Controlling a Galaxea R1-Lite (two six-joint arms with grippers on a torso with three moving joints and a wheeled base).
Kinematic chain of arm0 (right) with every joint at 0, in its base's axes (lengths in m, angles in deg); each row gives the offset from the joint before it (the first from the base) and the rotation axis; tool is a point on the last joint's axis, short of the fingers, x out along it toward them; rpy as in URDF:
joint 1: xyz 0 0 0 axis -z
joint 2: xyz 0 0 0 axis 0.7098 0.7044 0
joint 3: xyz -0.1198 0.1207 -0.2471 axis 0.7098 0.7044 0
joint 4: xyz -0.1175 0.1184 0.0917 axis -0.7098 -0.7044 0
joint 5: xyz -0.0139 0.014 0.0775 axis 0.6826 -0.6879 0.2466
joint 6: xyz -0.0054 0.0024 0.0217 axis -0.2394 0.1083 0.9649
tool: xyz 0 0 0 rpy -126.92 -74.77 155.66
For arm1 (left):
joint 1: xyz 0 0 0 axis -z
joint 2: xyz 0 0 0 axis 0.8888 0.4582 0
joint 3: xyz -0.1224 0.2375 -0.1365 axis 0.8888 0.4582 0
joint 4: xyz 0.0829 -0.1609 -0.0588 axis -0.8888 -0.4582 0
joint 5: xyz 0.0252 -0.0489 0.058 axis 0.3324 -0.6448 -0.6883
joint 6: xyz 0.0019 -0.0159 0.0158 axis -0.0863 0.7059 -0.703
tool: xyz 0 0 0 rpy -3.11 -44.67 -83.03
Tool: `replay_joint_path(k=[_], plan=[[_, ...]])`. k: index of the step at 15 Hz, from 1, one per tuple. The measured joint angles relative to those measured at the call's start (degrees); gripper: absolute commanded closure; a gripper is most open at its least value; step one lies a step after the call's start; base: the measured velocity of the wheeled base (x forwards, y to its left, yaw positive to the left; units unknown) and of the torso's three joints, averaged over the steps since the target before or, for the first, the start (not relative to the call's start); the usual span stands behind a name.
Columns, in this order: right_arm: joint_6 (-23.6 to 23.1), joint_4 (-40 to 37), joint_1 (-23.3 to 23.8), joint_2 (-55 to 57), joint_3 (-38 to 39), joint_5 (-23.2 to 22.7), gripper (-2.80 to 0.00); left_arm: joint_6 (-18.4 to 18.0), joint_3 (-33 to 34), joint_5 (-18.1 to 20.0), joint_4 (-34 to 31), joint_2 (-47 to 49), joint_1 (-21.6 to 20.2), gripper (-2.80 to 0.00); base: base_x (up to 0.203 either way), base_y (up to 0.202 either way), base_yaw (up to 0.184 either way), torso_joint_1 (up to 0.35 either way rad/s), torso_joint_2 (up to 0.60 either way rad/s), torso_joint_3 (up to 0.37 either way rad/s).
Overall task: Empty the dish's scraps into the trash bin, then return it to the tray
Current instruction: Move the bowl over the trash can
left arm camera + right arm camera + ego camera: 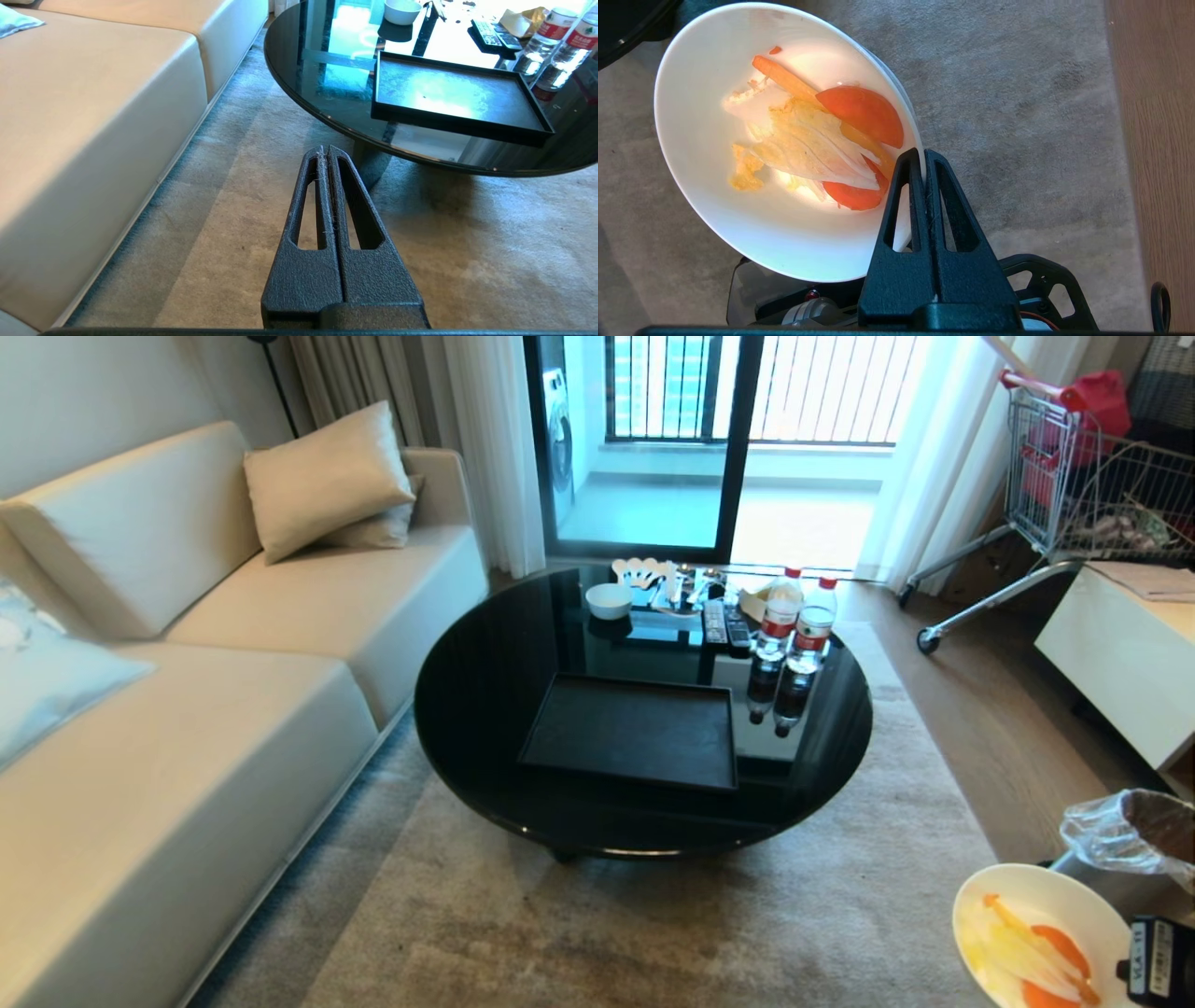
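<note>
The dish, a glossy white bowl, hangs tilted over the carpet with my right gripper shut on its rim. The scraps, orange slices and pale yellow leaf pieces, lie inside it. In the head view the dish is at the lower right corner, just short of the trash bin with its clear bag liner. The black tray lies bare on the round black table. My left gripper is shut and holds nothing, parked high over the carpet in front of the table.
A small white bowl, remotes and two water bottles stand at the table's far side. A cream sofa runs along the left. A white cabinet and a shopping cart are at the right.
</note>
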Motion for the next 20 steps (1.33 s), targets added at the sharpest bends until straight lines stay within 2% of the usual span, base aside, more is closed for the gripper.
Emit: replay_joint_path(k=[16,20], plan=[[0.3,0.0,-1.2,-4.2,2.5,-0.1,0.0,0.0,0.0,0.0,0.0,0.0,0.0,0.0,0.0,0.0,0.0,0.0,0.0,0.0],[3.2,-0.1,-1.4,-3.9,2.5,-0.2,0.0,0.0,0.0,0.0,0.0,0.0,0.0,0.0,0.0,0.0,0.0,0.0,0.0,0.0]])
